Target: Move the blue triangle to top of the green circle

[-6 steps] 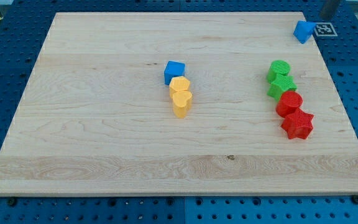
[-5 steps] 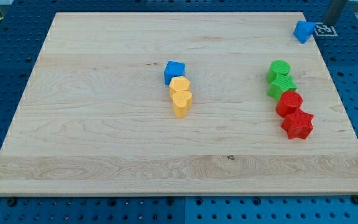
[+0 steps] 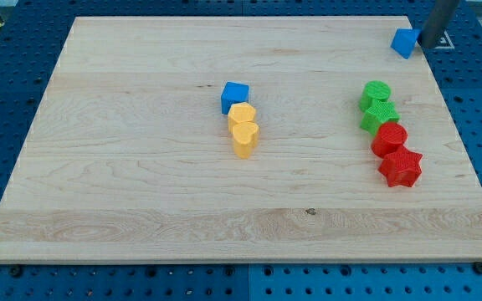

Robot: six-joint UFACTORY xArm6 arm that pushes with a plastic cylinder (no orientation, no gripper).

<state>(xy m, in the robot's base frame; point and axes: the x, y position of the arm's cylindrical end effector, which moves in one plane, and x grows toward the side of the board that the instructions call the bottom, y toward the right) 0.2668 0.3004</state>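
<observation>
Tip down at the board's top-right corner, just right of the blue triangle and touching or nearly touching it; bare rod, gripping nothing. Triangle near the board's top edge, well above the green circle, which heads a close column on the view's right: green star touching below it, then red circle, then red star. Near the middle, well apart from those, blue cube with a yellow hexagon and yellow heart packed below it.
</observation>
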